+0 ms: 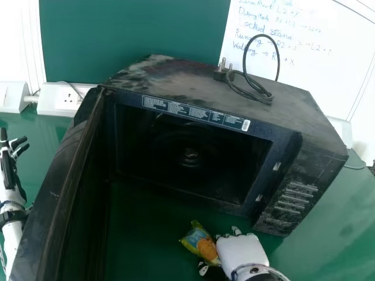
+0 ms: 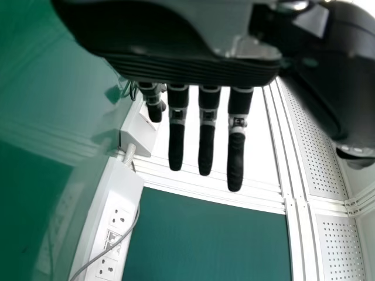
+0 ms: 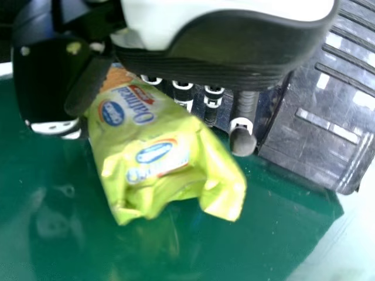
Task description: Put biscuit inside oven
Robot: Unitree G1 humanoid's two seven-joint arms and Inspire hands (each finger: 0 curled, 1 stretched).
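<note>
Pinching the biscuit (image 1: pixel 202 241) between thumb and fingers of the right hand (image 1: pixel 241 252), probably for slipping into the oven (image 1: pixel 193 82) just ahead. Idle, straight-fingered left hand (image 1: pixel 8 170) well apart.

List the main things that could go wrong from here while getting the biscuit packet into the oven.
The biscuit packet juts out sideways from the right hand, so it may catch on the opening's rim.

The right hand is near the control panel side of the oven, and might knock that edge going in.

The packet's crinkled end hangs loose, so the packet could twist or slip if it brushes anything.
</note>
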